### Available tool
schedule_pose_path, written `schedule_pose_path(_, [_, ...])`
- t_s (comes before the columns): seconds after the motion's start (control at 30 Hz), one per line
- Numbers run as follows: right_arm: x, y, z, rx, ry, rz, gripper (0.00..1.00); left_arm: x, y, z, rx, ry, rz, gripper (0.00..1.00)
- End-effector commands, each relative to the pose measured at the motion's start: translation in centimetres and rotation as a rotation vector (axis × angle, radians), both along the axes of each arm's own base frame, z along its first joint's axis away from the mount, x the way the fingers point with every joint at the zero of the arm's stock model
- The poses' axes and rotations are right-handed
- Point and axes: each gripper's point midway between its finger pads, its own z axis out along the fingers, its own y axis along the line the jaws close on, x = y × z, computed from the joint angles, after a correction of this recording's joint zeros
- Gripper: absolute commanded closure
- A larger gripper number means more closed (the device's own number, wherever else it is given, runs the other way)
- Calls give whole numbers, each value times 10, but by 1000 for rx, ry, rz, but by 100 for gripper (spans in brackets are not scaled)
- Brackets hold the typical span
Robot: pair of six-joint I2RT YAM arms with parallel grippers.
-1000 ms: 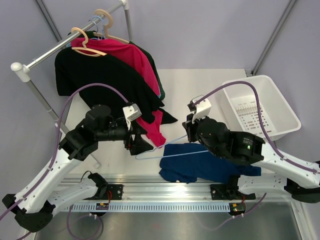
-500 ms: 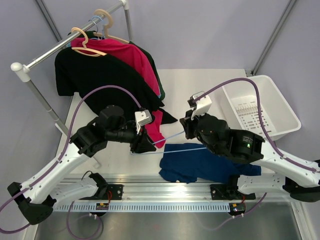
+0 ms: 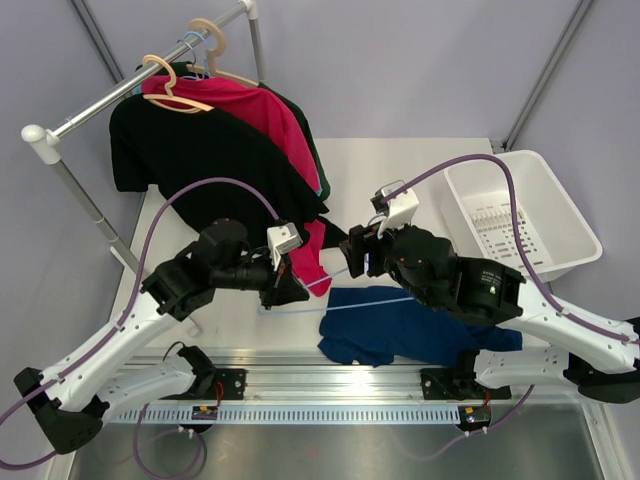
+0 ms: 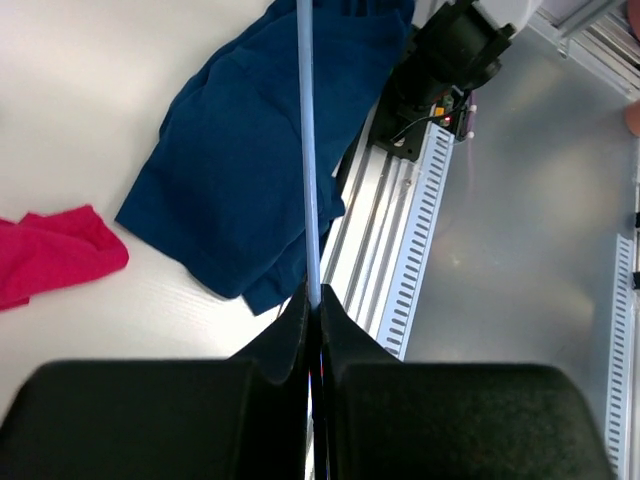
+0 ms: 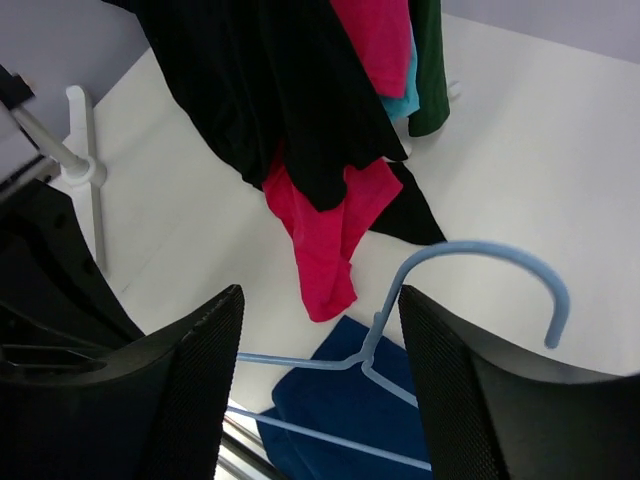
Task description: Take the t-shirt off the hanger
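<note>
Left wrist view: left gripper (image 4: 313, 300) pinches the blue hanger (image 4: 307, 150) tight; right gripper (image 5: 320, 300) gapes empty. The navy t-shirt (image 3: 380, 328) lies at six o'clock on the table, seemingly freed; next, the hanger needs setting aside.

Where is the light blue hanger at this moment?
In the top view the hanger is mid-table between the arms, over the blue t-shirt; the left gripper has its jaws shut on its bar.

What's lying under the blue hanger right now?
The navy t-shirt lies crumpled on the white table beneath the blue hanger. Anything under the shirt is hidden.
</note>
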Motion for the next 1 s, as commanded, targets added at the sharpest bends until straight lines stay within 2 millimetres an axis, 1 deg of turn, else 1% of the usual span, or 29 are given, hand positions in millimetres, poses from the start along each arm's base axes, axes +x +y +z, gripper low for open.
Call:
schedule_pose_path(0.0, [0, 6, 19, 71, -24, 12, 26, 7, 2, 0, -42, -11, 85, 100])
schedule_pose_path(0.07, [1, 5, 19, 81, -4, -16, 22, 8, 5, 3, -51, -2, 117, 100])
schedule_pose_path(0.13, [5, 3, 18, 79, 7, -51, 20, 11, 8, 4, -54, -7, 151, 100])
schedule_pose_path(0.17, [5, 0, 18, 70, 10, -63, 6, 8, 9, 8, -71, -8, 151, 100])
schedule_pose_path(0.2, [5, 0, 18, 70, 13, -69, 1, 7, 10, 10, -79, -9, 154, 100])
schedule_pose_path(0.3, [7, -6, 16, 69, 16, -96, 0, 7, 15, 15, -101, -2, 198, 100])
schedule_pose_path(0.37, [7, -13, 20, 86, 7, -112, 1, 6, 19, 16, -119, 18, 235, 100])
schedule_pose_path(0.4, [7, -13, 20, 86, 6, -114, 0, 6, 21, 18, -126, 7, 243, 100])
schedule_pose_path(0.43, [6, -18, 23, 96, -2, -115, 0, 6, 25, 17, -123, 17, 272, 100])
schedule_pose_path(0.47, [5, -21, 24, 102, -6, -116, 0, 3, 29, 20, -138, 5, 278, 100])
schedule_pose_path(0.57, [3, -41, 33, 146, -31, -146, 1, 1, 42, 20, -130, -11, 324, 100])
schedule_pose_path(0.6, [0, -52, 40, 178, -44, -153, 0, -4, 50, 24, -139, -25, 338, 100])
schedule_pose_path(0.63, [0, -59, 39, 183, -50, -166, 0, -2, 56, 27, -144, -40, 370, 100])
schedule_pose_path(0.67, [-2, -65, 42, 198, -57, -168, 1, -3, 62, 30, -151, -49, 396, 100])
schedule_pose_path(0.7, [-5, -76, 47, 226, -68, -169, 0, -6, 72, 33, -163, -57, 430, 100])
schedule_pose_path(0.73, [-7, -82, 49, 240, -74, -170, 0, -1, 82, 38, -169, -80, 493, 100])
schedule_pose_path(0.77, [-11, -93, 55, 268, -85, -170, 1, -2, 91, 37, -159, -82, 524, 100])
schedule_pose_path(0.8, [-12, -97, 54, 271, -89, -170, 0, -5, 100, 42, -180, -91, 559, 100])
schedule_pose_path(0.83, [-13, -102, 55, 279, -93, -175, 0, -1, 109, 47, -188, -110, 610, 100])
schedule_pose_path(0.87, [-15, -110, 57, 286, -96, -180, 1, -4, 117, 45, -179, -100, 639, 100])
schedule_pose_path(0.93, [-16, -119, 58, 288, -99, -193, 1, -4, 138, 56, -211, -134, 728, 100])
schedule_pose_path(0.97, [-17, -124, 59, 289, -101, -198, 1, -6, 147, 55, -207, -124, 764, 100])
